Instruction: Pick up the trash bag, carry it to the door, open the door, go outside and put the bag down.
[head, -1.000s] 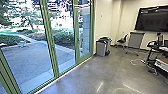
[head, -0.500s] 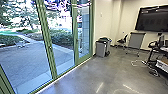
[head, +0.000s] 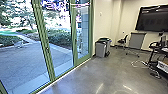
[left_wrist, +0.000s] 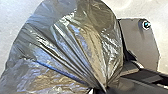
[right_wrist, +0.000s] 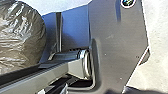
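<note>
Grey trash bag (left_wrist: 75, 45), bunched in the left tool (left_wrist: 100, 90) — right tool's (right_wrist: 53, 90) state unclear.

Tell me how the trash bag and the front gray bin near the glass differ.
The trash bag is rounded, its film drawn into gathered folds; the gray bin is boxy with flat sides.
The trash bag is glossy and creased, while the gray bin looks smooth and duller.
The trash bag is close to the robot's wrist cameras; the gray bin stands upright on the floor, farther off.
</note>
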